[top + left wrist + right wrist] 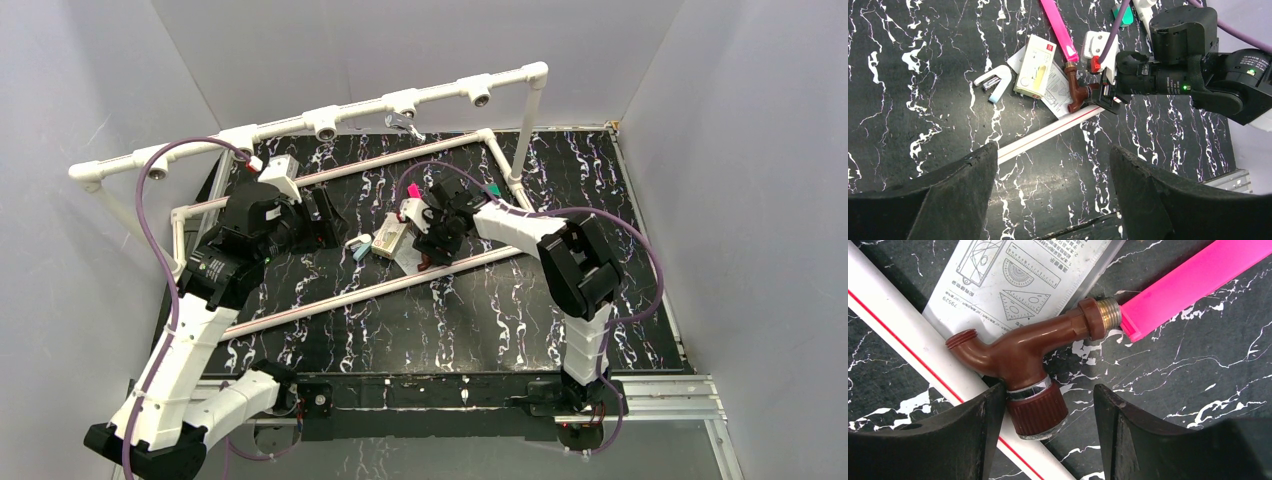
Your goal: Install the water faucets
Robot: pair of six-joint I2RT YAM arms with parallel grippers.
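Right wrist view, right gripper (1048,395) jaws part-open astride the knob of the brown faucet (1020,352), not clamped, faucet lying across a white pipe (893,315), threads touching the pink strip (1193,282), silver faucet (403,123) on the raised frame (360,107), left gripper (1053,155) jaws wide.

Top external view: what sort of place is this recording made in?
Probably a lab test booth rather than real plumbing: plain grey walls close in a black marbled tabletop, and a free-standing white pipe frame stands on it, joined to no wall.
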